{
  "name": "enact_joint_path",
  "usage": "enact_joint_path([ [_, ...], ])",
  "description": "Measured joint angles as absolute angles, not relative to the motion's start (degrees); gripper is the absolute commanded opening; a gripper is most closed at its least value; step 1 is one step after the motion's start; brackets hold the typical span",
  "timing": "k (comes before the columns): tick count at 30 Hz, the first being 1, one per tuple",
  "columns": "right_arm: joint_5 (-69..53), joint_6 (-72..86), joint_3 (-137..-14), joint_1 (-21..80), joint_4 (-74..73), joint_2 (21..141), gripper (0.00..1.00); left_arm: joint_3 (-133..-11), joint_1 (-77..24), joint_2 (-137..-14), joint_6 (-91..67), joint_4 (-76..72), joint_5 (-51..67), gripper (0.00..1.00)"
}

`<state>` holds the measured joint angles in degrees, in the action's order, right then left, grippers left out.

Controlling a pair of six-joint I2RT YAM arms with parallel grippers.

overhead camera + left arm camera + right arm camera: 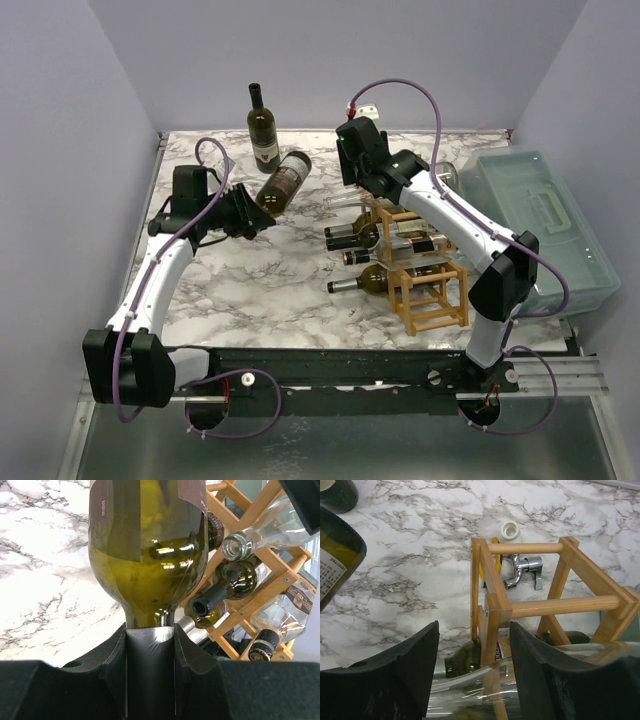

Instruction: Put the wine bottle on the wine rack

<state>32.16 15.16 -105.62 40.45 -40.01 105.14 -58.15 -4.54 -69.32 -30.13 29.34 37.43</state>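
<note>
Your left gripper [150, 632] is clamped tight on the neck of the dark green glass wine bottle [147, 555], with its black fingers [111, 652] pressed to either side of the glass. That close view shows the pinch plainly. The top view adds that the bottle is held tilted over the white marble-patterned tabletop [260, 290], base pointing away from the arm bases. It is well apart from the light wooden lattice wine rack [430, 290] to its right, so the wine bottle is in your grip, not on the rack. From the left wrist you also see the rack's slanted sticks with bottle mouths facing you: a clear glass bottle [260, 530] uppermost and dark bottles [202, 607] below it. Your right gripper [474, 630] has its jaws standing apart at a middling width, straddling a corner post of the rack. The clear bottle lies across beneath them; whether they touch the glass you cannot tell. Only the right wrist view shows a small white cap [510, 530] and a chrome metal fitting [525, 570] on the marble beyond the rack. The top view shows an upright dark bottle [263, 130] at the back and a translucent grey-green plastic lidded box [540, 225] at the right edge.
</note>
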Motion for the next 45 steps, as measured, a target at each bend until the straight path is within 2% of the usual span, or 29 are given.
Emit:
enact_joint_path([
  [11,33.41,13.43,-104.68,38.5,-39.66,104.79,0.58,-60.38,-5.28,-72.23,-29.87,29.45,42.46,0.0],
  [14,33.36,12.36,-104.27,38.17,-37.95,104.79,0.49,-60.38,-5.82,-72.23,-29.65,29.43,43.75,0.0],
  [19,32.23,9.65,-104.2,38.17,-36.42,104.88,0.28,-60.36,-6.48,-72.23,-29.47,29.52,45.15,0.0],
  [27,27.66,4.84,-104.25,37.74,-34.98,104.92,0.11,-58.5,-6.5,-71.16,-29.52,29.58,47.11,0.0],
  [45,10.92,-4.36,-100.79,37.65,-28.34,103.26,0.07,-51.59,-7.6,-64.12,-28.36,29.87,50.94,0.0],
])
